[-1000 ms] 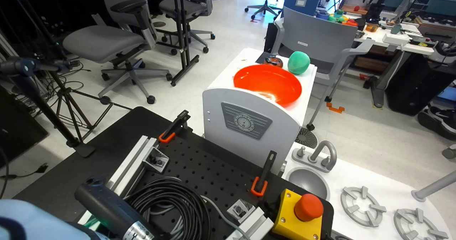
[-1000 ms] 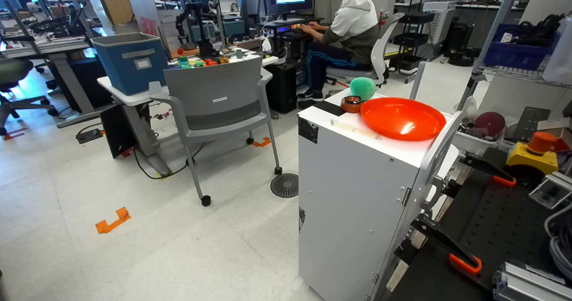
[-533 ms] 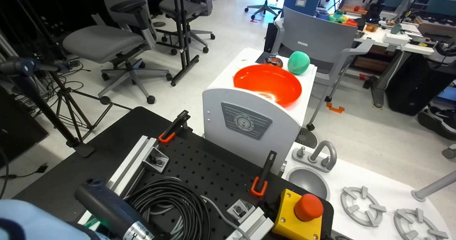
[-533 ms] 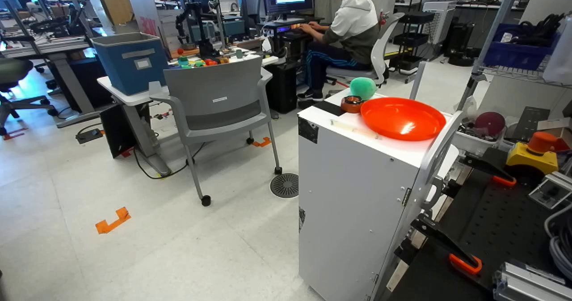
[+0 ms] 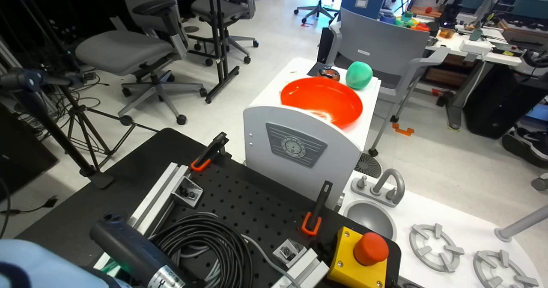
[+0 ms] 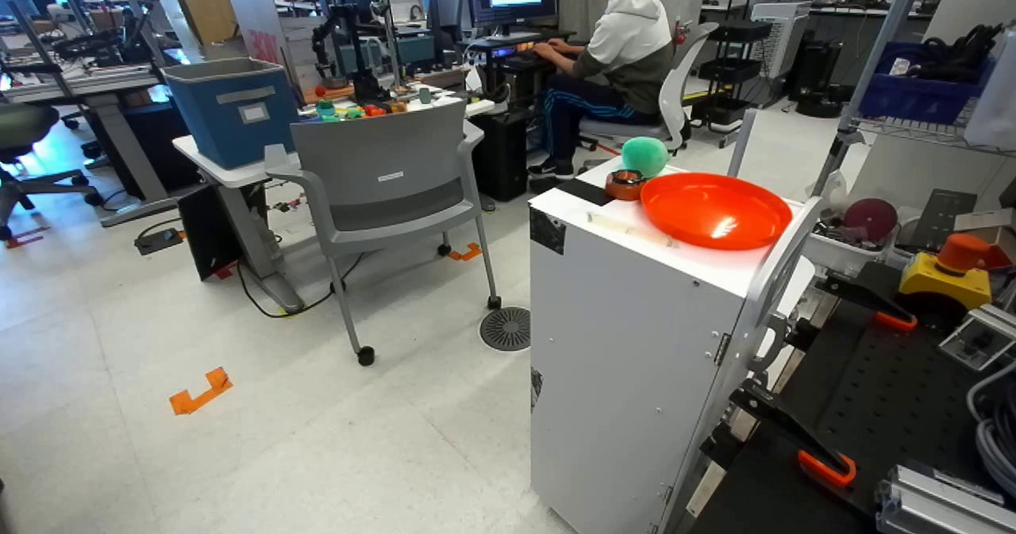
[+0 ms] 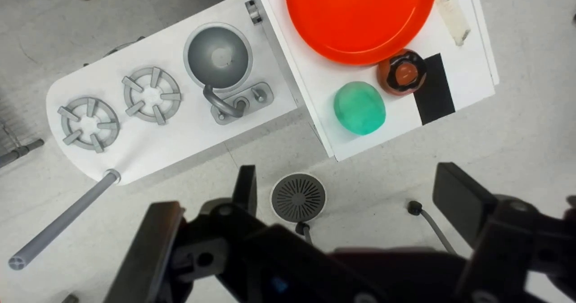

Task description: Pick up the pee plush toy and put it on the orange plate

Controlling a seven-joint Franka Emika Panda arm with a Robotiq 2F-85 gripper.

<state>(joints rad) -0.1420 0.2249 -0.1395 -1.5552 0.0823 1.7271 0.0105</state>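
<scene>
The pee plush toy, a bright green ball (image 7: 360,108), rests on the white cabinet top near its corner in the wrist view; it also shows in both exterior views as a green ball (image 5: 359,75). Beside it, apart from it, lies the wide orange plate (image 7: 360,15), its upper part cut off by the wrist view's edge; the whole orange plate (image 6: 714,210) shows in an exterior view, with nothing on it. My gripper (image 7: 346,171) stands open at the bottom of the wrist view, only floor between its fingers. The toy appears beyond the fingertips. No exterior view shows the gripper.
A brown toy (image 7: 402,72) with a black ring on top sits between plate and ball. The cabinet's grey raised panel (image 5: 295,146) stands in front of the plate. A toy sink (image 5: 371,221) with a faucet adjoins it. A grey chair (image 6: 389,169) stands behind the cabinet.
</scene>
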